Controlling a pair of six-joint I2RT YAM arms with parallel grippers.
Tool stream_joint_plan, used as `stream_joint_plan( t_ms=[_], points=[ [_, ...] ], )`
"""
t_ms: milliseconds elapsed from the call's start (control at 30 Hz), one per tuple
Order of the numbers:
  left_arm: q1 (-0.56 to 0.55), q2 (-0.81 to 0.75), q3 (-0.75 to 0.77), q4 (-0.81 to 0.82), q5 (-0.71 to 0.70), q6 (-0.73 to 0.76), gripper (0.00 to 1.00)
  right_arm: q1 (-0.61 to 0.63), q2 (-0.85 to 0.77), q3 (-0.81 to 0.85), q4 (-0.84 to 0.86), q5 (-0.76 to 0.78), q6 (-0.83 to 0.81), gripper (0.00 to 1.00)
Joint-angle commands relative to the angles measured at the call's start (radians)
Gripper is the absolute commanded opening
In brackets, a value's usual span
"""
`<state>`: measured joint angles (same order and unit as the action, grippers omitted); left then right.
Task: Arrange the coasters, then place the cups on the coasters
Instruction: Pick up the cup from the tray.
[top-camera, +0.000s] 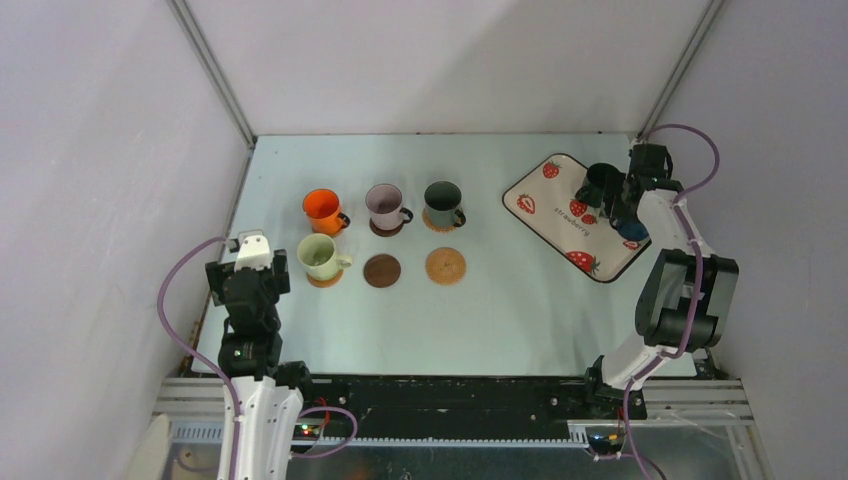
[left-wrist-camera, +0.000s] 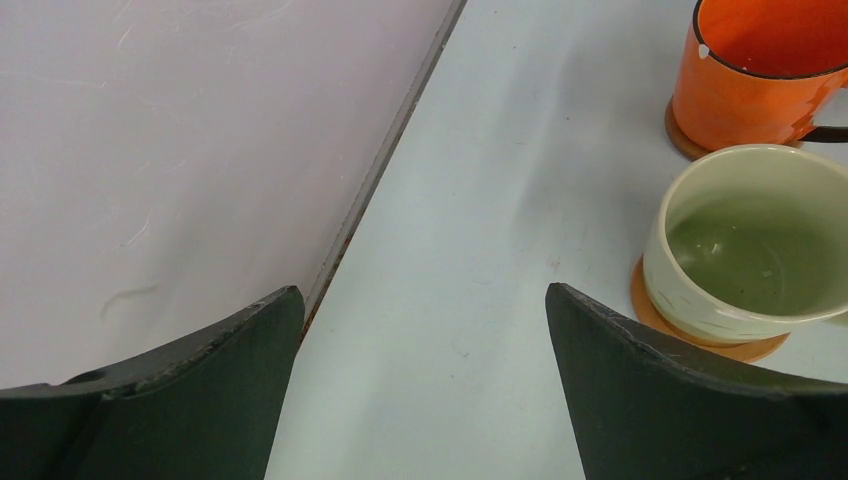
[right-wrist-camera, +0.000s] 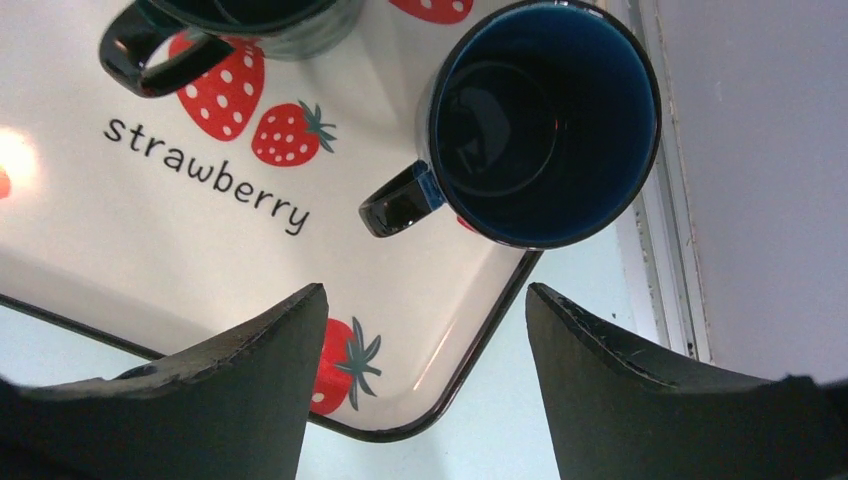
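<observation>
Two cups (right-wrist-camera: 545, 120) on strawberry tray (right-wrist-camera: 150, 275), right gripper (right-wrist-camera: 425, 300) spread above.

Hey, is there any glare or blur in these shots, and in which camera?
Right wrist view: a bright glare patch on the strawberry tray at the left edge, and a glossy reflection inside the navy cup. Left wrist view: no glare, the pale green cup is sharp. Top view: even, soft light with only faint shadows.
</observation>
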<state>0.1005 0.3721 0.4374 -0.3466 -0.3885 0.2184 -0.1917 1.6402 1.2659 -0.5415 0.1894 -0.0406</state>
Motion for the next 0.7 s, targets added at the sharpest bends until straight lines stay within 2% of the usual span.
stream_joint_plan(
  t_ms=[0,667],
  points=[
    [0.005,0.007,0.03,0.025,0.005,-0.007,0.98,0.008,-0.025,0.067,0.04,0.012,0.022,0.77],
    [0.005,0.03,0.032,0.029,0.01,-0.006,0.98,0.026,0.153,0.112,0.07,0.177,-0.021,0.79]
  ],
)
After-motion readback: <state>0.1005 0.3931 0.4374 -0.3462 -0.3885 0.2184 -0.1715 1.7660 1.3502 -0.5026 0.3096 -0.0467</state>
